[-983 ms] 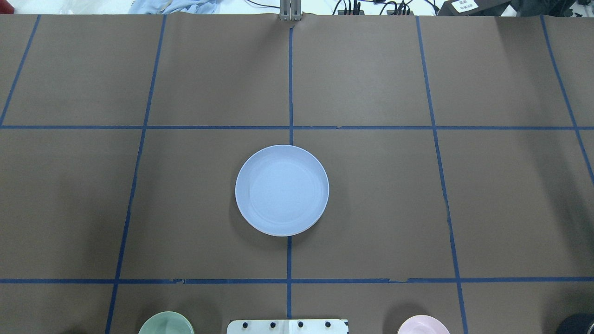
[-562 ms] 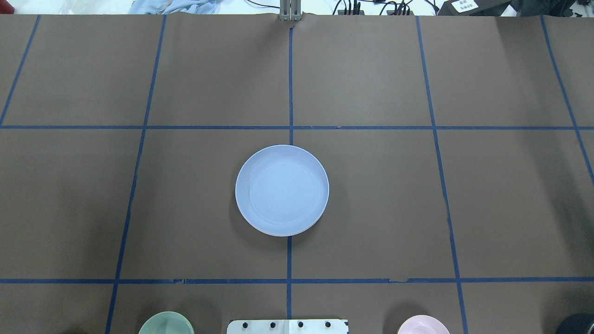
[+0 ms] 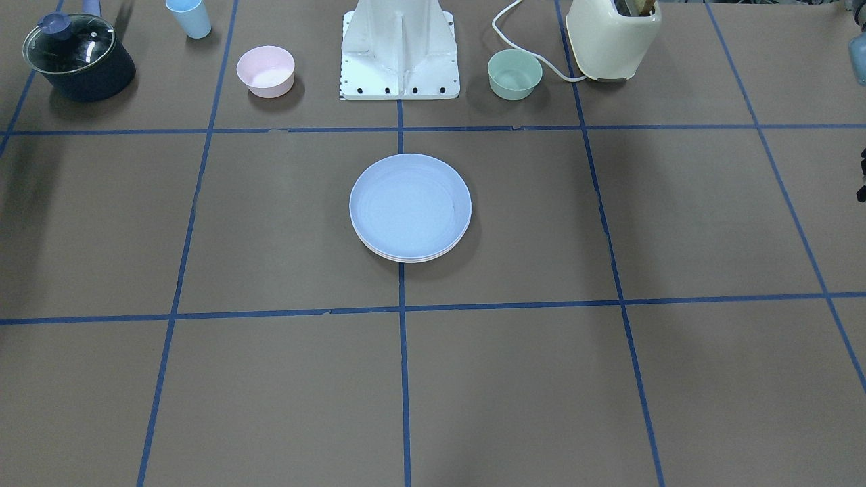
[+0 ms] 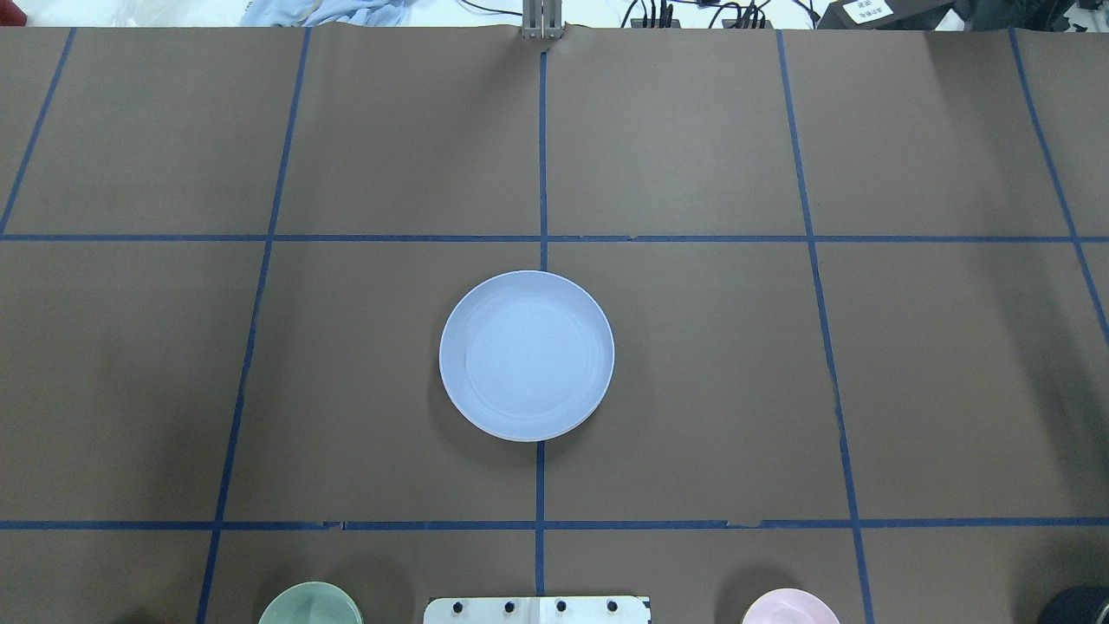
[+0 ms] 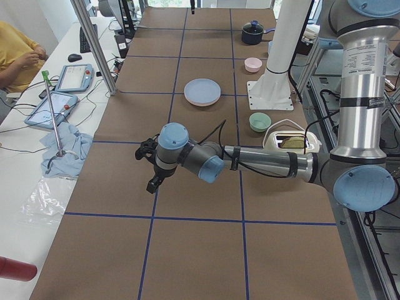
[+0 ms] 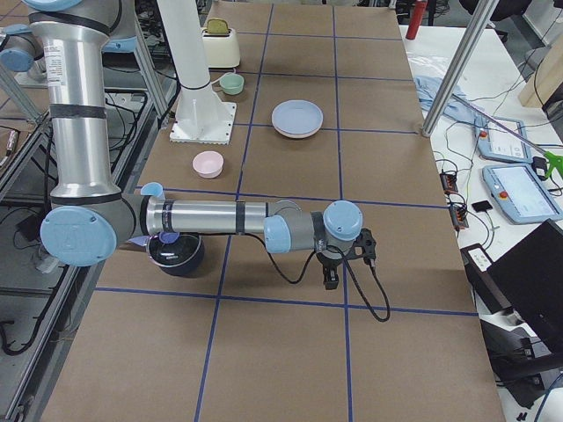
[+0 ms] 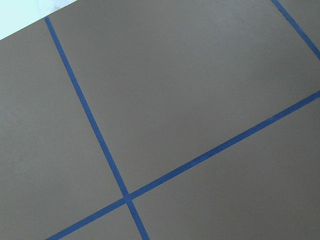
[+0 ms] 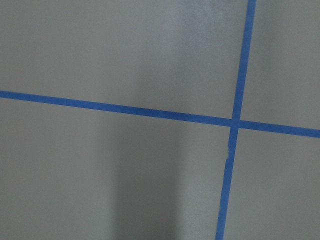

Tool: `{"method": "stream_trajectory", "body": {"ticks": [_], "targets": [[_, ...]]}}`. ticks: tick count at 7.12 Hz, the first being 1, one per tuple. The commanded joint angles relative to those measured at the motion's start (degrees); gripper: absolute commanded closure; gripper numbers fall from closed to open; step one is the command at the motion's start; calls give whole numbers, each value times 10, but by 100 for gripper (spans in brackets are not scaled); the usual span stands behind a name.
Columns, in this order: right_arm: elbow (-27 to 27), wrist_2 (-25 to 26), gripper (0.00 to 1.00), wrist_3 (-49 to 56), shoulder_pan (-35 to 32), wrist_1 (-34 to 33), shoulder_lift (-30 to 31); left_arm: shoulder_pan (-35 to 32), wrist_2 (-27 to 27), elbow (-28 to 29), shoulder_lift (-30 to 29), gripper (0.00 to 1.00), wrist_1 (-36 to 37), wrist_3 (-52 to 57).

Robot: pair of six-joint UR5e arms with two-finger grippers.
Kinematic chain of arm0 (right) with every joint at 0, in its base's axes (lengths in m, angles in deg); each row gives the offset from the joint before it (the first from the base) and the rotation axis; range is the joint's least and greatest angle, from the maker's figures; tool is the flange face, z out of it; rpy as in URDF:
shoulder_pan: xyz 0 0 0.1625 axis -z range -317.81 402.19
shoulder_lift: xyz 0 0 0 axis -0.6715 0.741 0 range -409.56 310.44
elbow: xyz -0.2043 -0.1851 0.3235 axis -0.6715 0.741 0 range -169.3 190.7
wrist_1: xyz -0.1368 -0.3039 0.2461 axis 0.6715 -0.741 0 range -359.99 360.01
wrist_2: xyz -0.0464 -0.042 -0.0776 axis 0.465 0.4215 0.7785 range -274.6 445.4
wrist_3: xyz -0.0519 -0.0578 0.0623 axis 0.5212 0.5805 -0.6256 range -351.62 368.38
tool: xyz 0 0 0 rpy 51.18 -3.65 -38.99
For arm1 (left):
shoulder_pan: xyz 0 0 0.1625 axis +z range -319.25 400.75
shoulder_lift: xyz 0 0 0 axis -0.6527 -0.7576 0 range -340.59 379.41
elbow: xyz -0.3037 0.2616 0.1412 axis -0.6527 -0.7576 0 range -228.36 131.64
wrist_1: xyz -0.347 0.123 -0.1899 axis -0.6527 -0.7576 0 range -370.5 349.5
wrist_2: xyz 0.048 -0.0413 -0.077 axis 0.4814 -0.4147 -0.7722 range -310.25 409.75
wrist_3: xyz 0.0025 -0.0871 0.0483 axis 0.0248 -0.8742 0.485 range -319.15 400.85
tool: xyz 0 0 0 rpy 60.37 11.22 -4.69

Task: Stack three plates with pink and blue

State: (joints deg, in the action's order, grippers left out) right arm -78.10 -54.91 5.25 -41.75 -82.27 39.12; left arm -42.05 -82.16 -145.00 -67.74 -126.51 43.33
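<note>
Nothing has shifted; blue plate tops the nested stack on the bench, seemingly finished; left claw and right claw hang wide; both open and empty.

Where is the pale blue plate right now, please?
In the overhead view the pale blue plate sits mid-table on the central blue tape line, atop other plates, ahead of the green bowl and pink bowl.

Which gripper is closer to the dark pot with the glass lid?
Right. The right gripper hovers at the same end as the pot; the left gripper hovers at the opposite end, beyond the toaster.
</note>
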Motion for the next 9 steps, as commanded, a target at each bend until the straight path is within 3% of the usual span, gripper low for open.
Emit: {"method": "stream_trajectory", "body": {"ticks": [1,3,9], "targets": [[-8,4,0,-1,0,1,4,-1,0,-19,10,1,1,-1],[-35,0,0,-2,0,0,5,-1,1,-19,13,1,1,-1],[-31,0,0,-3,0,-2,5,0,-21,-20,12,1,0,-2]]}}
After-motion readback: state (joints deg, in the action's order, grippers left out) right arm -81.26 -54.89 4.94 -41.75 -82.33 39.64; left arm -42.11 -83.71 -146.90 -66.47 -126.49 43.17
